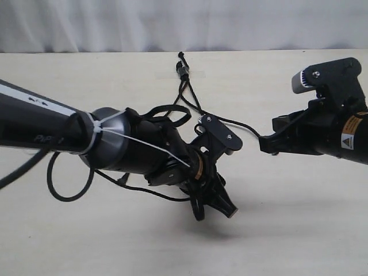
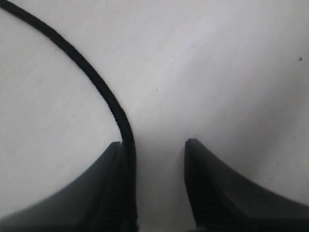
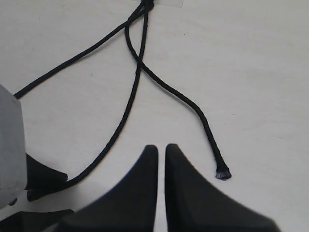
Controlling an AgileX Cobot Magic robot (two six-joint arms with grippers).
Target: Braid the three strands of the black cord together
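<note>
**Left gripper straddling one strand, right gripper pinched empty beside a free end**

Exterior view: the black cord (image 1: 184, 70) is lying on the table (image 1: 299, 230) with its knotted end at the far edge. The three strands (image 1: 194, 105) are trailing from it toward the arms. The left gripper (image 1: 214, 213) is pointing down at the table in the middle. The right gripper (image 1: 264, 145) is hovering to the right, near where one strand is ending. No container is showing anywhere, so nothing is sitting in one. The left arm is covering much of the cord, so the state of the braid is probably not readable from here.

Left wrist view: the jaws are standing apart. A single strand (image 2: 96, 82) is running between them, lying along the inner face of one finger (image 2: 96, 193). Nothing is clamping it. If the arm is lifting or sweeping before the jaws are closing, the strand is likely to slide out along that finger.

Right wrist view: the right gripper (image 3: 158, 151) is holding its fingers almost together with nothing between them. A free strand end (image 3: 222, 174) is lying just beside one finger, untouched. Two strands are crossing a little below the tape (image 3: 169, 3), and only that crossing is showing, so the braid looks barely begun. A hard pull from the left side could be peeling the tape or undoing the crossing. With its fingers together, the right gripper risks nudging the free end away rather than catching it.
</note>
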